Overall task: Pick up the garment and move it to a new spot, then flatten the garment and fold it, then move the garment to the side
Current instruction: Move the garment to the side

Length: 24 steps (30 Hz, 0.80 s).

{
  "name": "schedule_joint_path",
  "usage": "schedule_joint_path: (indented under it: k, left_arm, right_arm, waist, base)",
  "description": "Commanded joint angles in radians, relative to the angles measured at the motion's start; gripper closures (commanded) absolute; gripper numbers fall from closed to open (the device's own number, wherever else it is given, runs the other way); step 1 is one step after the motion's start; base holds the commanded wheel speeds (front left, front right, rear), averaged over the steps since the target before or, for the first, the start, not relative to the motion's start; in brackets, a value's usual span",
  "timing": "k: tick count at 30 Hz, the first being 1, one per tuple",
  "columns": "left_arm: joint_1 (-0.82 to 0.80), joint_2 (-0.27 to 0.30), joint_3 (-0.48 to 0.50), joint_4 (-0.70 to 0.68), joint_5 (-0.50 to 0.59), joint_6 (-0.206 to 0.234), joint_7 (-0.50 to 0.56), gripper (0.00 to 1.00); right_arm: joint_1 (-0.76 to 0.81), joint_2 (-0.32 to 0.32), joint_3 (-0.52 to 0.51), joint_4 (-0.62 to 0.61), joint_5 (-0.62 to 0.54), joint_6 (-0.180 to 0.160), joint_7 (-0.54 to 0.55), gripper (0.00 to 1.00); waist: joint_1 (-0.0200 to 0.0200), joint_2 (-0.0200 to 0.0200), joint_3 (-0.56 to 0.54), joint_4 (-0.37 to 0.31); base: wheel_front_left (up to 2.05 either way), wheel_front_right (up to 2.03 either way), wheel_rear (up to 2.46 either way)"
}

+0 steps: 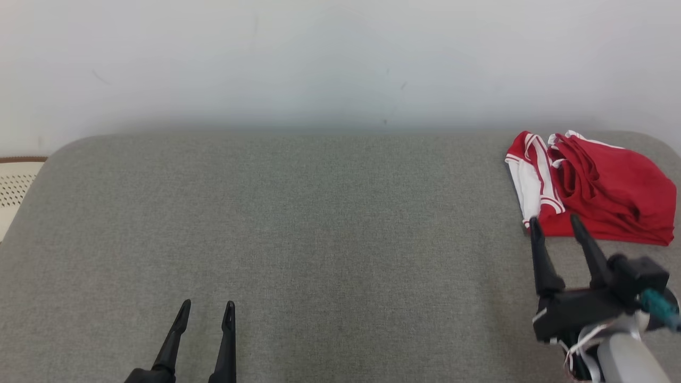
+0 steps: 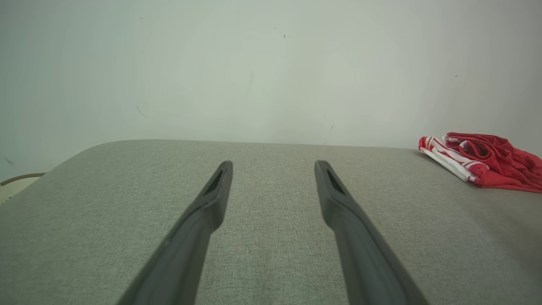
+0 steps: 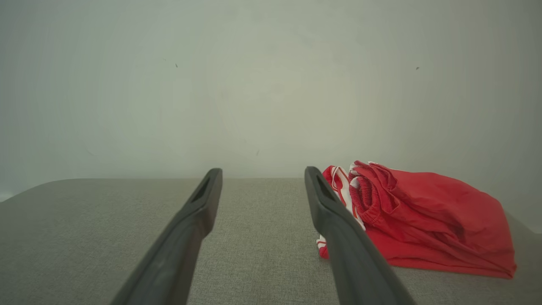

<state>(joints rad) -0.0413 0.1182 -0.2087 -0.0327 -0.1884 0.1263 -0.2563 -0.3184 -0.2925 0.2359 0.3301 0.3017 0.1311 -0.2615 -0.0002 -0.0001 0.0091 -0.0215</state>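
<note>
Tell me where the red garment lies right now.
In the head view the red garment lies at the far right of the grey surface, just beyond the right end effector.

In front of you the surface is a wide pad covered in grey woven cloth, flat and smooth, with rounded corners at its far left and far right. On it you have the garment, lying at the far right corner close to the back edge. It is red with white stripes and a white panel along its left side, bunched in a loose heap with the gathered waistband showing on top.
</note>
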Motion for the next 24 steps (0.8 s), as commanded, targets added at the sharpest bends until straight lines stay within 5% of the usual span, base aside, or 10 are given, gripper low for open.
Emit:
schedule_joint_path:
  k: [1, 14, 24]
  left_arm:
    - [0.014, 0.001, -0.001, 0.005, -0.003, 0.004, -0.004, 0.0]
    - [0.024, 0.007, -0.01, 0.029, -0.017, 0.004, -0.004, 0.0]
    - [0.031, 0.015, -0.023, 0.037, -0.016, 0.008, 0.009, 0.0]
  right_arm:
    - [0.028, 0.01, -0.012, -0.021, -0.02, -0.001, -0.004, 0.0]
    - [0.328, 0.191, -0.119, -0.267, -0.193, -0.001, 0.044, 0.0]
    - [0.411, 0.228, -0.145, -0.366, -0.234, -0.001, 0.092, 0.0]
  waist:
    - [0.0002, 0.0001, -0.009, 0.004]
    - [0.0002, 0.0001, -0.034, 0.025]
    - [0.0002, 0.0001, -0.038, 0.03]
  base:
    - [0.0, 0.0, 0.0]
    - [0.0, 0.0, 0.0]
    - [0.0, 0.0, 0.0]
